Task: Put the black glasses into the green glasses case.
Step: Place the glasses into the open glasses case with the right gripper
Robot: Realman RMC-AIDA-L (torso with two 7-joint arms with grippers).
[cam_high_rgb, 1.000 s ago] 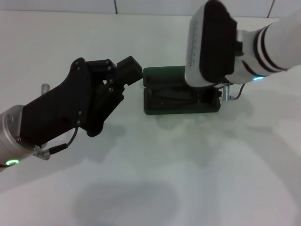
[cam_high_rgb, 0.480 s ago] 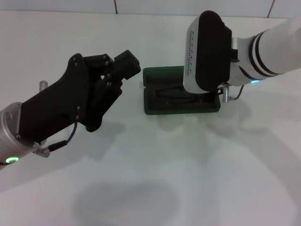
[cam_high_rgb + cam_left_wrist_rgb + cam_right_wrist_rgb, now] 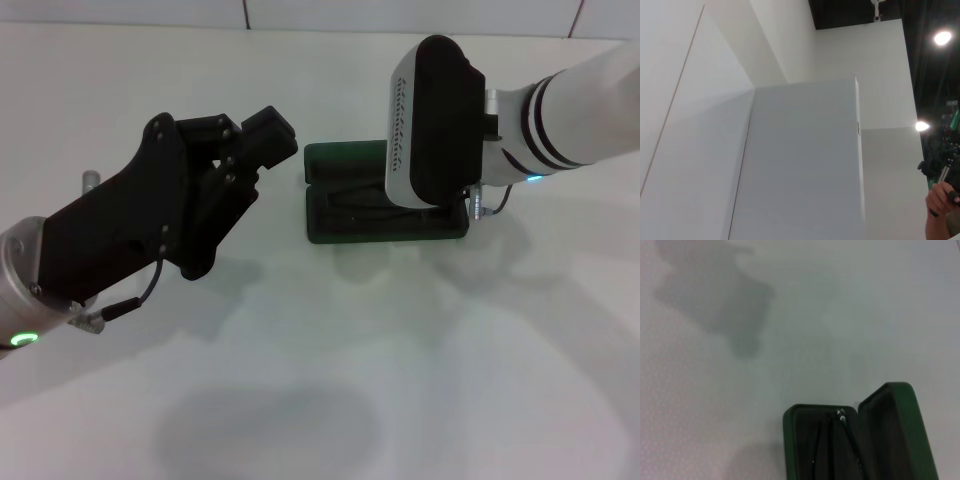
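The green glasses case (image 3: 345,205) is seen lying open on the white tabletop (image 3: 420,380), a little toward 12 o'clock of the head view's centre, with its lid (image 3: 340,160) laid back at the far edge. The black glasses (image 3: 840,440) are shown inside the dark-lined tray in the right wrist view, folded, with their thin temple arms running along the tray's length and small metal hinges glinting at one end.

The right arm's pincer (image 3: 432,125) is held over the right-hand part of the case, at about 1 o'clock; whether its fingers are spread or pressed together cannot be told, since they are hidden beneath the wrist housing. The left arm's pincer (image 3: 262,145) is raised at about 10 o'clock, just beside the case's left end and apart from it; its black fingers appear drawn together, with nothing held between them
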